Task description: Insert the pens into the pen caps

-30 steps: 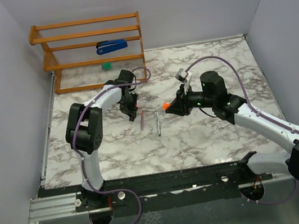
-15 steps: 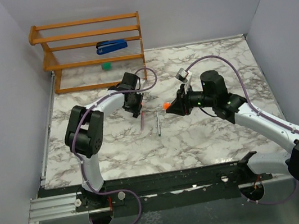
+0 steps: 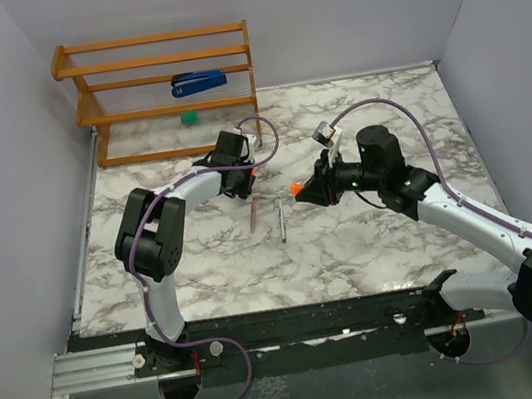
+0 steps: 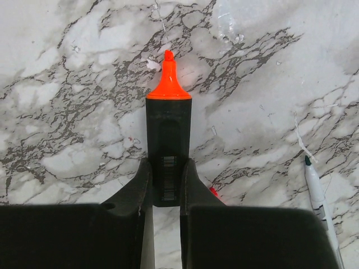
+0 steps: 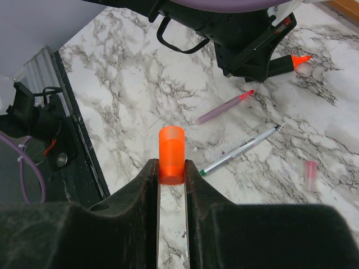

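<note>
My left gripper (image 4: 166, 174) is shut on the black marker body (image 4: 168, 134), whose orange tip points away from the wrist. In the top view it (image 3: 245, 175) hovers left of centre. My right gripper (image 5: 171, 168) is shut on the chunky orange cap (image 5: 171, 154), and in the top view the cap (image 3: 295, 189) faces the left gripper across a small gap. The pink pen (image 3: 252, 214) and the grey pen (image 3: 282, 222) lie on the marble between the arms. A slim pink cap (image 5: 310, 175) lies beyond the grey pen (image 5: 241, 150). The purple-magenta cap is not visible.
A wooden rack (image 3: 157, 85) stands at the back left with a blue stapler-like object (image 3: 198, 82) on a shelf and a small green object (image 3: 190, 117) below it. Grey walls close in both sides. A black rail (image 3: 266, 326) runs along the near edge.
My left gripper has swung slightly right and turned, with the marker in it, so the orange tip now points mostly to the back, only slightly right. The right arm has not moved.
</note>
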Tool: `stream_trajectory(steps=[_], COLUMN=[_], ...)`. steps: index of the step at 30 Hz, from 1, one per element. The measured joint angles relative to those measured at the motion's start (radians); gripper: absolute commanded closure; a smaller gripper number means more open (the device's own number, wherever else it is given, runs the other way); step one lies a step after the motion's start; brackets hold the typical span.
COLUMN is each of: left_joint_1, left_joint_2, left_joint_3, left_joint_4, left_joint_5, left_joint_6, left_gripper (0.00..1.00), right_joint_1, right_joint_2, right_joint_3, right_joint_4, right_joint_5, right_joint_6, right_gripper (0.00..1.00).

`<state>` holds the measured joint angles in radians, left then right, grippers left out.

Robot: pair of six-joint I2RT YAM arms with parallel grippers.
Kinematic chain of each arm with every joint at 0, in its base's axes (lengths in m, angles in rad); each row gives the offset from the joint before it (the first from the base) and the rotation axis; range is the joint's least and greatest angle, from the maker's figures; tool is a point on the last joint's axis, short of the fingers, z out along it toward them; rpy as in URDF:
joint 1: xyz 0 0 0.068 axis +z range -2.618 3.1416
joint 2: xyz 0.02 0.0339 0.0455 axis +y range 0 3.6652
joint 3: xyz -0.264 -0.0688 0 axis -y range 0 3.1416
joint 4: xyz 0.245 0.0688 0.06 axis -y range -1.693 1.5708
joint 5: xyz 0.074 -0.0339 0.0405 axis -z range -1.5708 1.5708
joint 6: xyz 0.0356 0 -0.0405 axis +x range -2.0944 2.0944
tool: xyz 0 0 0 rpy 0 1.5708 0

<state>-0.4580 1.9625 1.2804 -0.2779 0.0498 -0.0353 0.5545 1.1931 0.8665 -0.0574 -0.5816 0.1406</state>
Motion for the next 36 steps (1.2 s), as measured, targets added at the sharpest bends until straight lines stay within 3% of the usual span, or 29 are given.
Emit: stream_trajectory(steps=[11, 17, 25, 31, 36], left_joint_1=[0.0, 0.0, 0.0, 0.0, 0.0], left_joint_2=[-0.09, -0.36, -0.79, -0.961, -1.011], left_joint_3=[-0.066, -0.128, -0.344, -0.479, -0.503], left_joint_4=[-0.042, -0.112, 0.023, 0.063, 0.079], left_joint_5=[0.06, 0.136, 0.217, 0.301, 0.395], left_joint_6=[0.086, 0.227, 0.408, 0.504, 0.534], left_gripper=[1.0, 1.0, 1.0, 1.0, 1.0], right_joint_1=[-0.012, -0.027, -0.033, -0.033, -0.033], right_joint_2=[0.031, 0.087, 0.121, 0.155, 0.211], right_joint_3=[0.027, 0.103, 0.228, 0.33, 0.444], right_joint_4=[0.0, -0.01, -0.141, -0.255, -0.339], right_joint_5=[-0.003, -0.08, -0.177, -0.2, -0.25], right_joint_6=[0.0, -0.023, -0.111, -0.166, -0.199], right_gripper=[0.99, 0.99, 0.99, 0.99, 0.99])
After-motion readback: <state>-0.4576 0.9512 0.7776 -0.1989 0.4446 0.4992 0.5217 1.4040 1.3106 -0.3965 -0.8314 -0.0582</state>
